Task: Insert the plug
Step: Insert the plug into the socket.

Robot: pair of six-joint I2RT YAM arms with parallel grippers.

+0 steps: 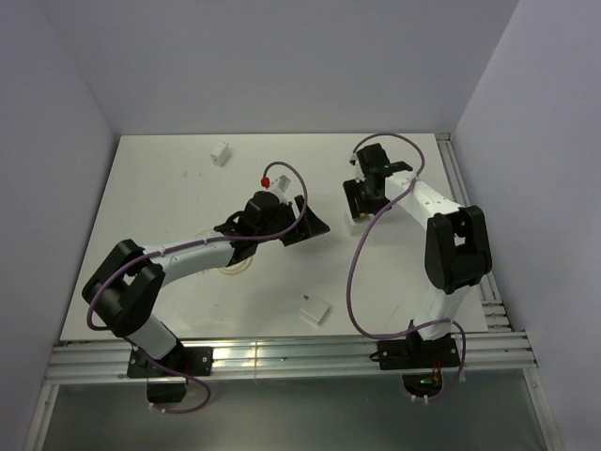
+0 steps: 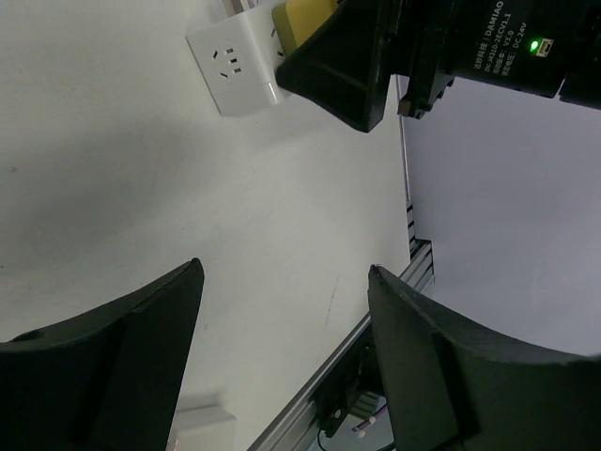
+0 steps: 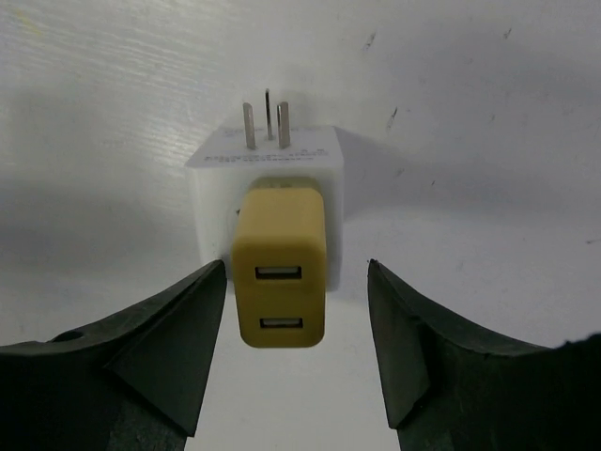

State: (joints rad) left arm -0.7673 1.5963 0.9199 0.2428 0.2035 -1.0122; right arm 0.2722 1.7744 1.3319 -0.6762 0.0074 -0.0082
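Note:
A yellow USB plug (image 3: 279, 282) sits in the face of a white socket adapter (image 3: 268, 178), which lies on the table with its metal prongs pointing away. My right gripper (image 3: 297, 266) is open, with one finger on each side of the plug and a gap on both sides. In the top view it (image 1: 360, 199) hovers over the adapter (image 1: 354, 223) at the centre right. My left gripper (image 1: 308, 221) is open and empty just left of it. The left wrist view (image 2: 285, 272) shows the adapter (image 2: 230, 68) and the plug (image 2: 302, 19) at its top.
A small white block (image 1: 221, 153) lies at the back left and another (image 1: 315, 310) near the front centre. Aluminium rails (image 1: 282, 352) run along the front and right table edges. White walls enclose the table.

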